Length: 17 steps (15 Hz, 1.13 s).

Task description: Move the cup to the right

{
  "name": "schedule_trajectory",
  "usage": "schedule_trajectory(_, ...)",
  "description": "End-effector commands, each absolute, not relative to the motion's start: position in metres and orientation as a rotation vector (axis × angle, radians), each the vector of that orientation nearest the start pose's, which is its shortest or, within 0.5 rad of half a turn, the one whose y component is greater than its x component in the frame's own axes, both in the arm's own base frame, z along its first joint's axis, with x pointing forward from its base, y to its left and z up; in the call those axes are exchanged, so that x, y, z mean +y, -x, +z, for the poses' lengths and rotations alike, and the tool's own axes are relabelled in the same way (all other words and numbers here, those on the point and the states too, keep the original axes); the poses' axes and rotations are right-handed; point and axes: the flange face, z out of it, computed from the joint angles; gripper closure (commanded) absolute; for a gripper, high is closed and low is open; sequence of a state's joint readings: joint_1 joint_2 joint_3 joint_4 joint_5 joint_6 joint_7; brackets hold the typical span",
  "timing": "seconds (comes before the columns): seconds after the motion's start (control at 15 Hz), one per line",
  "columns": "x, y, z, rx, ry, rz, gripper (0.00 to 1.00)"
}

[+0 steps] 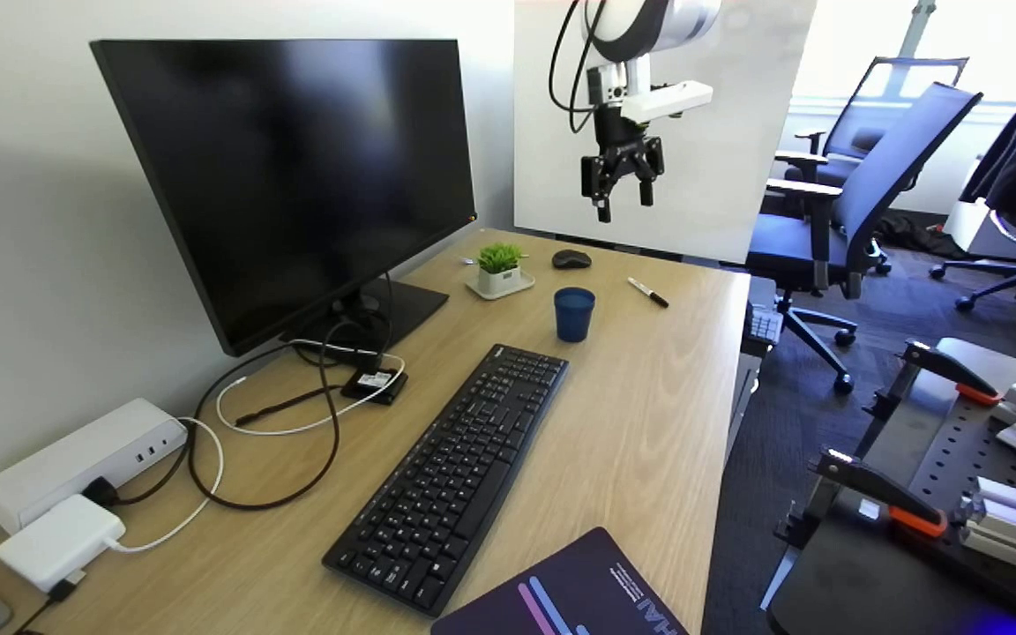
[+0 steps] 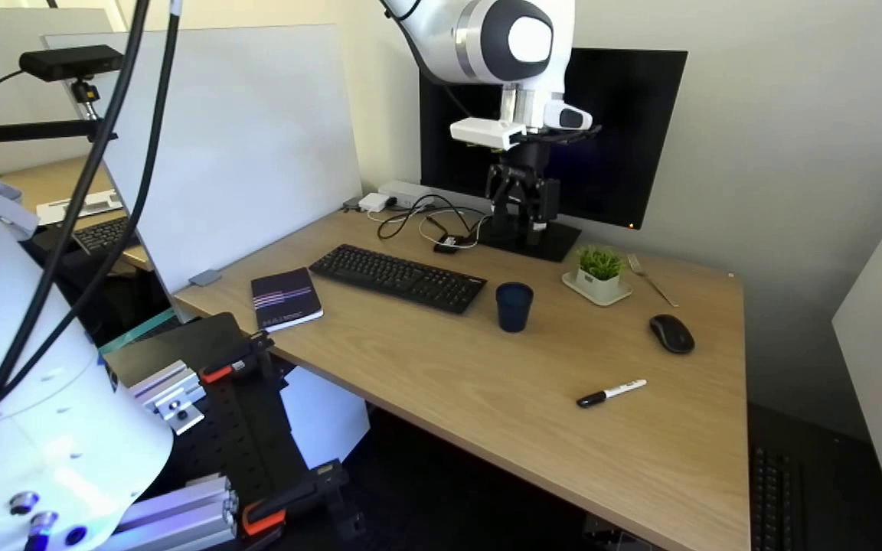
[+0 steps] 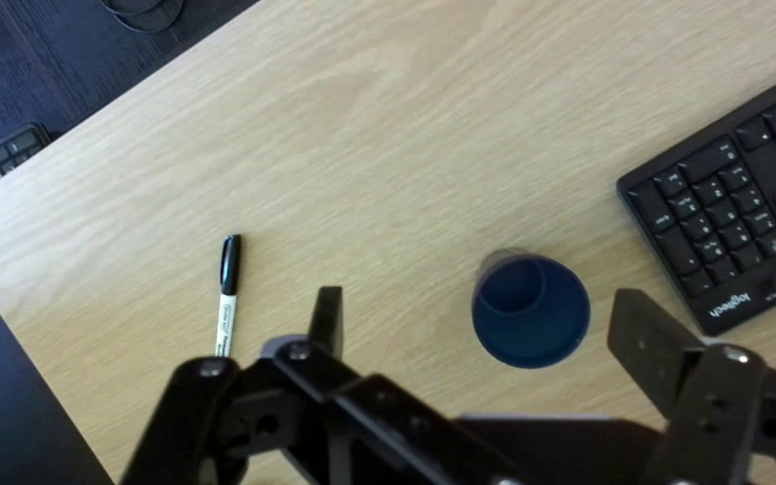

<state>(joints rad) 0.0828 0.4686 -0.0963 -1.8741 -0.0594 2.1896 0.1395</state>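
The dark blue cup (image 1: 573,316) stands upright on the desk off the end of the keyboard. It also shows in an exterior view (image 2: 514,308) and in the wrist view (image 3: 531,310), seen from above with its inside visible. My gripper (image 1: 624,210) is open and empty, high above the desk. It also shows in an exterior view (image 2: 519,222) in front of the monitor. In the wrist view my gripper (image 3: 475,316) has its fingers wide apart, with the cup lying between them in the picture, well below and untouched.
The black keyboard (image 2: 399,277) is beside the cup. A potted plant on a white dish (image 2: 598,275), a fork (image 2: 654,282), a mouse (image 2: 671,334) and a marker (image 2: 611,393) lie on the desk. A monitor (image 1: 296,176), cables and a notebook (image 2: 285,298) are also there.
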Motion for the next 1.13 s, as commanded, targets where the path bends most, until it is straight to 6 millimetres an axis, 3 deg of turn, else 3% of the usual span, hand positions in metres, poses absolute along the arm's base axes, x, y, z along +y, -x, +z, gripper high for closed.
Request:
schedule_trajectory(0.0, -0.023, -0.603, 0.246, 0.202, 3.231, 0.273, 0.0)
schedule_trajectory(0.27, -0.028, -0.605, 0.234, 0.219, 3.225, 0.308, 0.0)
schedule_trajectory(1.07, -0.027, -0.604, 0.236, 0.219, 3.225, 0.306, 0.0)
